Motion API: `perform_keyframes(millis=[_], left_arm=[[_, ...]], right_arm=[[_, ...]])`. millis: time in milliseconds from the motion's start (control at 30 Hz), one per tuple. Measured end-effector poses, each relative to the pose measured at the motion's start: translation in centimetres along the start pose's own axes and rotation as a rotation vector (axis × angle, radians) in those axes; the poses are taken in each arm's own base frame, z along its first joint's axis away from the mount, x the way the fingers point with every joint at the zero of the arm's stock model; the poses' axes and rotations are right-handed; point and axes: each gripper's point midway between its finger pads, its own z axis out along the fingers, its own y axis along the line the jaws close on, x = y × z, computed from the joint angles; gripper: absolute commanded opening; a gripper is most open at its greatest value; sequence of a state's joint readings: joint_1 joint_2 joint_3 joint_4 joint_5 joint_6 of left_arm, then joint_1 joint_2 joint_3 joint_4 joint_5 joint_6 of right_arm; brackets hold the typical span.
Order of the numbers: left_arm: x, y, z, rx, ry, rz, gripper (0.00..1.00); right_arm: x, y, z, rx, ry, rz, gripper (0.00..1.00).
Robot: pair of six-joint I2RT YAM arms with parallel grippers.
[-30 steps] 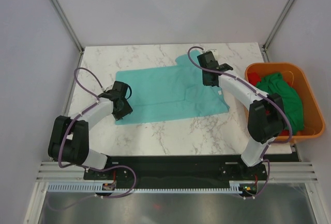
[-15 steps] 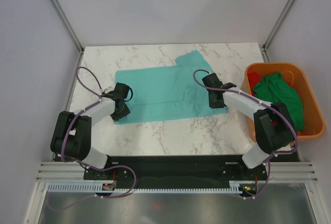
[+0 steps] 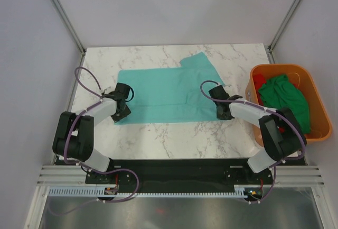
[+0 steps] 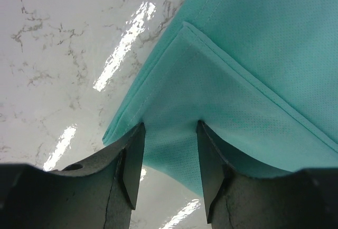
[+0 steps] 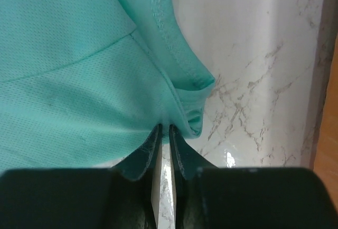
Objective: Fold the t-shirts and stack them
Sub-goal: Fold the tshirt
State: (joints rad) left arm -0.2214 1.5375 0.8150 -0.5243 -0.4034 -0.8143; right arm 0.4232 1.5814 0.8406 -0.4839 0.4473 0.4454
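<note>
- Two shirts, a green shirt point(image 3: 285, 98) and a red shirt point(image 3: 258, 81), lie heaped in the orange tub point(image 3: 318, 134) right of the bench point(image 3: 174, 142); green covers most of the red.
- From above, both hands' fingertips are hidden under the wrists.
- Teal shirt point(image 3: 166, 94) lies partly folded mid-bench, one sleeve pointing far.
- Left hand point(image 4: 168, 165) hangs low over the shirt's near left corner, fingers point(image 4: 132, 168) apart, cloth between them unpinched.
- Right hand point(image 5: 165, 134) sits at the near right corner, fingers almost together; I cannot tell whether they pinch the hem.
- Both elbows are bent near the bases, forearms reaching inward.
- Bare marble runs along the near, left and far sides.
</note>
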Motion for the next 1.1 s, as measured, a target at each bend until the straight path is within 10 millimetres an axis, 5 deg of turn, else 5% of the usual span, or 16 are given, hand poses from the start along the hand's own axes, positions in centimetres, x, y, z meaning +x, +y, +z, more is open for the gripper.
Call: perform_keyframes(millis=[333,500,667,800,933,1100], left_arm=[[0.0,0.5,-0.7,0.001,0.011,-0.003,0.53],[-2.5,-0.1,-5.5,0.133,-0.056,-0.041,0.59],[-10.0,-3.4,-12.2,0.326,-0.219,-0.081,0.63],[-15.8,-5.4,-14.3,0.416,-0.269,-0.101,0.63],[-19.0,-7.2,-12.4,0.437,-0.248,-0.066,0.61],[-19.6,-10.3,-6.5,0.441,-0.137,0.022,0.57]], right_arm=[[1.3,-0.7,-1.3,-0.016,0.012,0.052,0.20],[-0.3,-0.1,-4.4,-0.119,-0.024,0.064,0.28],[-7.4,1.9,-8.8,-0.265,-0.168,0.052,0.31],[-15.4,2.0,-10.4,-0.339,-0.274,0.079,0.34],[-22.4,1.5,-8.7,-0.374,-0.330,0.113,0.41],[-27.2,3.9,-6.0,-0.438,-0.368,0.066,0.48]])
